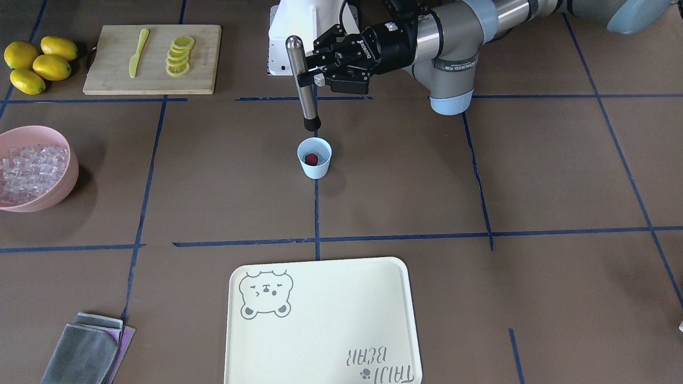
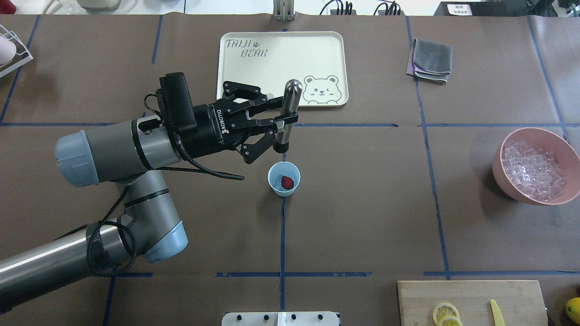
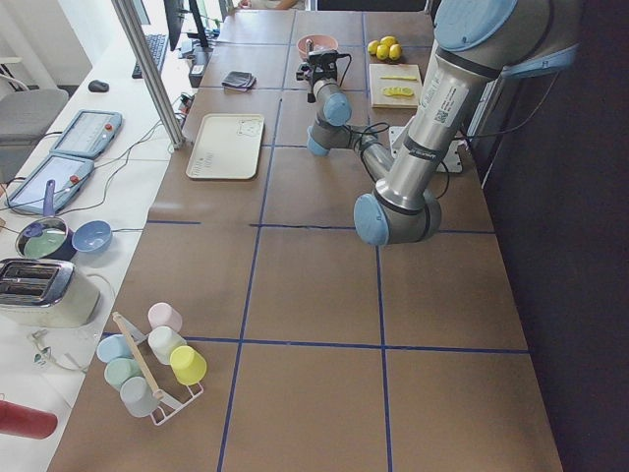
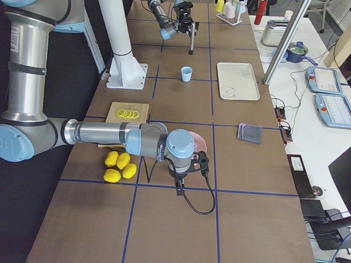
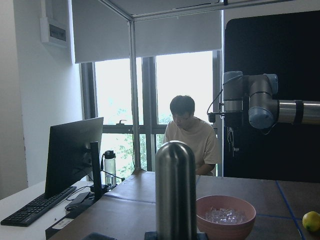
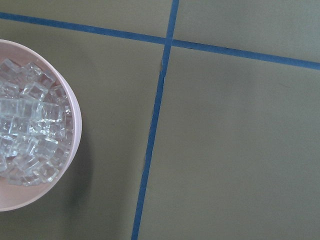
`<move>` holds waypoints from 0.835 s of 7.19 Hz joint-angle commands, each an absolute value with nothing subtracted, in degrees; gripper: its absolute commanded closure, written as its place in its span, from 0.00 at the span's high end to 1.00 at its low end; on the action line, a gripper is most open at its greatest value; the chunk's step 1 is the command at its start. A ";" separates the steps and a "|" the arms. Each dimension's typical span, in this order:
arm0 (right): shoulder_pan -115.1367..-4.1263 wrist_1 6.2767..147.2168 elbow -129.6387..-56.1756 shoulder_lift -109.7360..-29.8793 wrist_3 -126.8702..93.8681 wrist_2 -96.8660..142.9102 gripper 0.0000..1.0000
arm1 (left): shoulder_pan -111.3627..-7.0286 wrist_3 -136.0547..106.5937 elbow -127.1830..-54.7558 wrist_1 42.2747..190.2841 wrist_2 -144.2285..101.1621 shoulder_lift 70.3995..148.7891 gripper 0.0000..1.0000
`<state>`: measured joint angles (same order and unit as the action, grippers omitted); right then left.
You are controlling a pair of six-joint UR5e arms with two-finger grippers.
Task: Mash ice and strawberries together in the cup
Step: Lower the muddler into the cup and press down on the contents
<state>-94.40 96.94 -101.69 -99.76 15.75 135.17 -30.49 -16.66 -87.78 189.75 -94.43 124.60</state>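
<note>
The light-blue cup (image 1: 314, 157) stands mid-table, also in the overhead view (image 2: 284, 178), with one dark-red strawberry (image 2: 287, 182) inside. My left gripper (image 2: 283, 122) is shut on a steel muddler (image 1: 302, 80), held upright with its black tip a little above the cup and clear of the rim. The ice (image 2: 534, 170) lies in a pink bowl (image 2: 498, 165) on my right side; I see none in the cup. My right gripper (image 4: 178, 189) hangs over the near side of that bowl (image 6: 74, 150); it is open.
A cream tray (image 2: 235, 97) lies beyond the cup. A wooden board (image 1: 203, 58) carries lemon slices (image 1: 180, 56) and a yellow knife (image 1: 139, 52), with whole lemons (image 1: 40, 64) beside it. Folded grey cloths (image 2: 431, 59) lie past the bowl. A person (image 5: 190, 135) sits beyond the table.
</note>
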 commanded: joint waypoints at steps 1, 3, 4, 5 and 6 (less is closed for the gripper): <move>-94.39 96.94 -101.69 -99.76 15.82 135.18 0.99 | -29.88 -14.94 -80.36 198.16 -94.13 125.60 0.01; -94.39 96.94 -101.69 -99.76 15.73 135.18 0.99 | -29.10 -14.77 -75.96 202.31 -93.43 125.60 0.01; -94.39 96.94 -101.69 -99.76 15.73 135.18 0.99 | -26.39 -12.16 -74.20 204.06 -90.73 125.68 0.01; -94.39 97.03 -101.69 -99.84 15.73 135.18 0.99 | -23.50 -10.30 -73.83 204.52 -88.18 125.60 0.01; -94.39 97.03 -101.69 -99.84 15.82 135.18 0.99 | -23.12 -10.28 -73.83 204.70 -87.98 125.33 0.01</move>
